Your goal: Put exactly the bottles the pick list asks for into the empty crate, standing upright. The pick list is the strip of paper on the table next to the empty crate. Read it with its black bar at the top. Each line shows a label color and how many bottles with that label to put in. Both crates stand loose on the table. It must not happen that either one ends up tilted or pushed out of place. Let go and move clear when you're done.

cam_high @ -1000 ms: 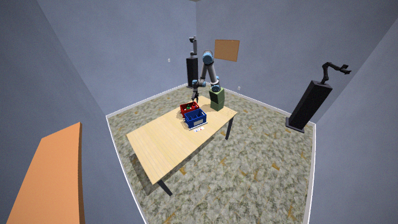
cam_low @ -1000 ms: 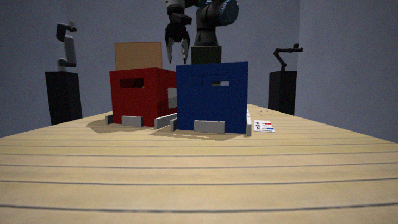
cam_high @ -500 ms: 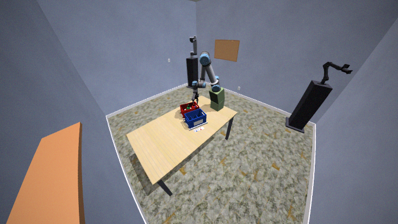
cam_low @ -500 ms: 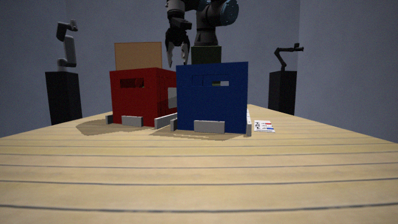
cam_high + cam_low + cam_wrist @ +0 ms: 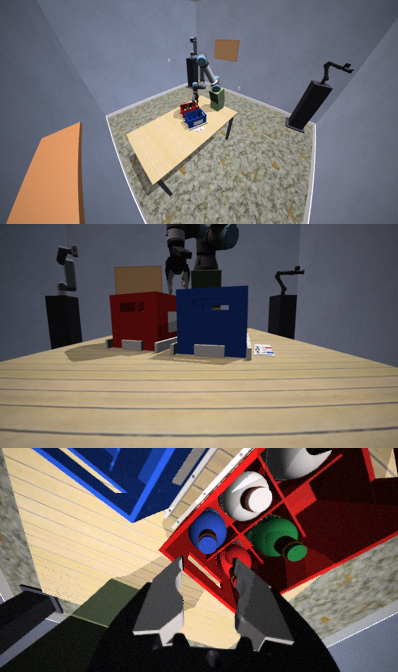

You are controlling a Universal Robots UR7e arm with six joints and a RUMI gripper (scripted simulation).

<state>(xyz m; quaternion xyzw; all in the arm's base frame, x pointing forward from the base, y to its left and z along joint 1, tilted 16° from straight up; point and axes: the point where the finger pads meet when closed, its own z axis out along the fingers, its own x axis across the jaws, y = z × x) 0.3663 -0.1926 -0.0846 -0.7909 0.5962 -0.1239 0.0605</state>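
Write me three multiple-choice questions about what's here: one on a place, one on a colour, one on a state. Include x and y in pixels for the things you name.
1. Where is the paper strip [image 5: 198, 129] [image 5: 263, 350]?
A) inside the red crate
B) on the table beside the blue crate
C) on the floor

2. What colour is the bottle between the white and red ones' neighbours, with a green cap?
A) green
B) yellow
C) black

3. How is the end effector [image 5: 195, 101] [image 5: 178, 289] [image 5: 207, 557]?
A) gripping a bottle
B) fully shut
C) open, holding nothing

Key:
B, it lies by that crate's side.
A, its body is green too.
C, its fingers stand apart with a gap.

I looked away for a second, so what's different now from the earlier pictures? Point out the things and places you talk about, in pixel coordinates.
The robot's gripper [image 5: 195, 104] [image 5: 178, 292] [image 5: 207, 557] has come down toward the red crate [image 5: 180, 107] [image 5: 133, 327] [image 5: 320, 580], its fingertips now near the top edge. It is open, and it hasn't grabbed or let go of anything. The blue crate [image 5: 194, 123] [image 5: 211, 329] [image 5: 134, 517] and the pick list [image 5: 198, 129] [image 5: 263, 350] stayed put, and so did the red crate.
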